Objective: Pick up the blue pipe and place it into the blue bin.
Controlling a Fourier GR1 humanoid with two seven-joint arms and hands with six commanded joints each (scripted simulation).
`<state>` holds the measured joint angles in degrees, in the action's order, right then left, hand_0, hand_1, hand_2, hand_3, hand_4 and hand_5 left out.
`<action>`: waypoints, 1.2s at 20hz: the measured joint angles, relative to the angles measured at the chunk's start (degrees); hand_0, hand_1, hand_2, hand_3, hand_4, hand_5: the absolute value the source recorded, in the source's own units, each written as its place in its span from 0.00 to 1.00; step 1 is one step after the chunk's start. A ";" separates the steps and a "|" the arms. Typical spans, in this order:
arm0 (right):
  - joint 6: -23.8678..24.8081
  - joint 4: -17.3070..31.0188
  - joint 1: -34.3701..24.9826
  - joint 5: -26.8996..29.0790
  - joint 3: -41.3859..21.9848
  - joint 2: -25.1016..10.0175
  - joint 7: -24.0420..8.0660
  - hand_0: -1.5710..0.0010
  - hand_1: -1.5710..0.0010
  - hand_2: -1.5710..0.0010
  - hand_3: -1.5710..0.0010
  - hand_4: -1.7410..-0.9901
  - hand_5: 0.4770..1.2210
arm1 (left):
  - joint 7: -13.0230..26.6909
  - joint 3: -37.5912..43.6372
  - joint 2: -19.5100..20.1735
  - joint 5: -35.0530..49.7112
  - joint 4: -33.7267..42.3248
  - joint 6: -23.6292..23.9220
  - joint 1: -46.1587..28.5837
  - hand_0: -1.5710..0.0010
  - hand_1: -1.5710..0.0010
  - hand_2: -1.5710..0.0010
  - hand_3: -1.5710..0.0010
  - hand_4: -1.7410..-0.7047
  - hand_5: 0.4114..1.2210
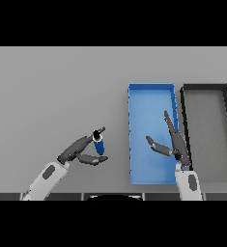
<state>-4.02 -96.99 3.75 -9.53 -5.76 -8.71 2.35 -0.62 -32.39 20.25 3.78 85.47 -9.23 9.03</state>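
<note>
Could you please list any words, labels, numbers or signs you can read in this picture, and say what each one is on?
None: no text, number or sign shows anywhere.
The blue pipe, within the open left hand, is plain.
The blue bin, the dark bin beside it and the grey table carry no markings.
The right hand bears none either.

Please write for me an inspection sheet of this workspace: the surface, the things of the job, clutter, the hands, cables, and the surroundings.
Surface: grey table, plain, no marks seen.
Job's things: blue pipe standing upright within the open left hand, left of the blue bin; nothing seen inside the bin.
Clutter: black bin directly right of the blue bin; nothing seen inside it.
Hands: left hand open around the blue pipe; right hand open, fingers straight, over the blue bin's right side.
Cables: nothing seen.
Surroundings: nothing seen beyond the table.
</note>
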 measured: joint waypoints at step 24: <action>-0.04 0.79 0.00 -0.46 0.71 -1.23 0.07 1.00 1.00 1.00 1.00 0.78 0.10 | -9.59 -0.91 -10.43 -0.05 -4.22 2.39 1.18 0.04 0.03 0.03 0.03 0.24 0.98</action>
<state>-4.06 -96.20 3.75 -9.99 -5.05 -9.94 2.42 -10.21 -33.30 9.82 3.73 81.25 -6.84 10.22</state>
